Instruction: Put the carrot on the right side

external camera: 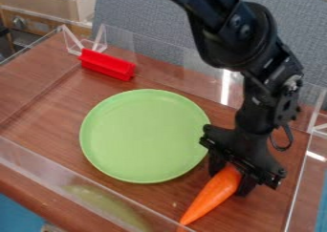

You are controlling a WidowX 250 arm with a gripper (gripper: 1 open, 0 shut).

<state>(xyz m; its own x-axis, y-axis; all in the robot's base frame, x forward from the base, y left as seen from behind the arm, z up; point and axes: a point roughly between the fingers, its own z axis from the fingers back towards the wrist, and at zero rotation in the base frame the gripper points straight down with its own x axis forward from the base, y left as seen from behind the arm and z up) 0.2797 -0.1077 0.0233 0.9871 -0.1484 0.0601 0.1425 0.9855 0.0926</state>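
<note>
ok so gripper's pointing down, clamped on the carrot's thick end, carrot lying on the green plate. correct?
Not quite. The gripper does point down and is closed on the thick end of the carrot, but the carrot lies on the wooden table, just off the right edge of the green plate. The camera view shows it.
</note>
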